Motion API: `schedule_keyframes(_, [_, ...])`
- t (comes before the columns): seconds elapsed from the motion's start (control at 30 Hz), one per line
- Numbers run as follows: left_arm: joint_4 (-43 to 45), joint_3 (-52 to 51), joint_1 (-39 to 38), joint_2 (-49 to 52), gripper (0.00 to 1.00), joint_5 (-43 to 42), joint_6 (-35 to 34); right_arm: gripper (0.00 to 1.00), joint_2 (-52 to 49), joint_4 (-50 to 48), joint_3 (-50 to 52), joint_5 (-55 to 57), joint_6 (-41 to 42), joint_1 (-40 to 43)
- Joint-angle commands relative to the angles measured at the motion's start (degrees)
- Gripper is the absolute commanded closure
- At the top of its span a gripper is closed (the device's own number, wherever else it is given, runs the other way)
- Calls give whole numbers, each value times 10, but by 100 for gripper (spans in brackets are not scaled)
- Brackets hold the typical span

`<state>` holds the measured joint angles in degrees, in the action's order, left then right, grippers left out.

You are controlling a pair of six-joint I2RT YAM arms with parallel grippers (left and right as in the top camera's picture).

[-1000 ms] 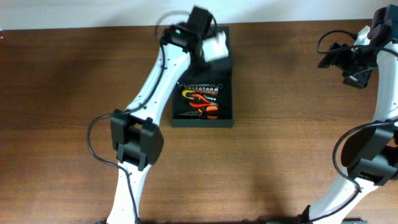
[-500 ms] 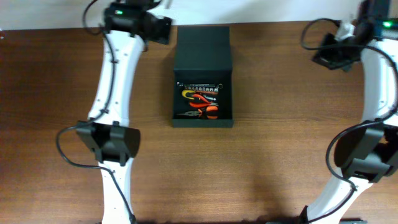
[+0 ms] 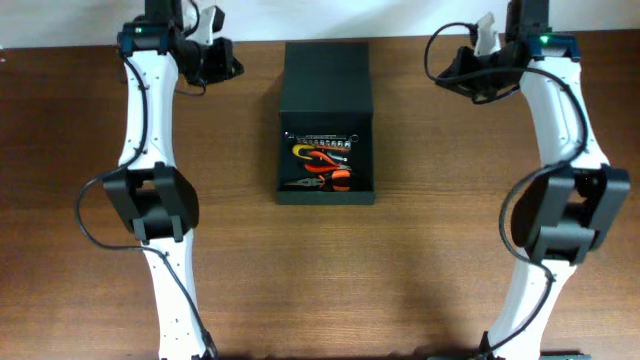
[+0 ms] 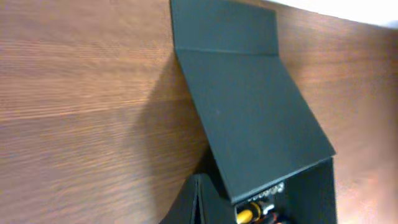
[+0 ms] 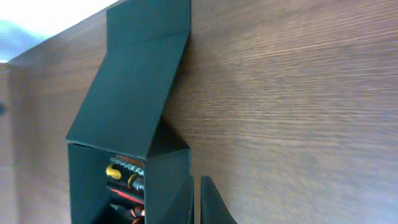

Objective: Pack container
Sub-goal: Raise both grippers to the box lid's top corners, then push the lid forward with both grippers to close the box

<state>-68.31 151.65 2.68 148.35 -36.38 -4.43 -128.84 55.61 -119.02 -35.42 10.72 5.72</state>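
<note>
Container (image 3: 325, 80), dark, flap lid raised, hand tools (image 3: 322, 165) inside: lies between left gripper (image 4: 198, 182) and right gripper (image 5: 196, 180), both jaws closed, empty, touching nothing.

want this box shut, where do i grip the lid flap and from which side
Probably the free edge of the lid flap, at the far end, away from the tools. Come from beyond the lid at its free far end, one finger under, one over; the near end is hinged.

Tools (image 3: 322, 166) in container (image 3: 326, 75) (on table (image 3: 450, 250), centre)
</note>
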Motion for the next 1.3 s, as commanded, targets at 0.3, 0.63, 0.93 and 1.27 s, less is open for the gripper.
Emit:
schedule_keyframes(0.3, [6, 1, 6, 119, 98, -134, -24, 96, -135, -32, 0, -176, -4, -5])
schedule_keyframes(0.63, [9, 1, -16, 165, 100, -134, -40, 96, -176, -47, 0, -179, -14, -44])
schedule_keyframes(0.93, [40, 1, -52, 181, 98, -138, -64, 96, -192, -74, 0, -180, -14, -76])
schedule_keyframes(1.27, [149, 1, -61, 180, 98, -220, -116, 96, -192, -200, 0, -262, -14, -87])
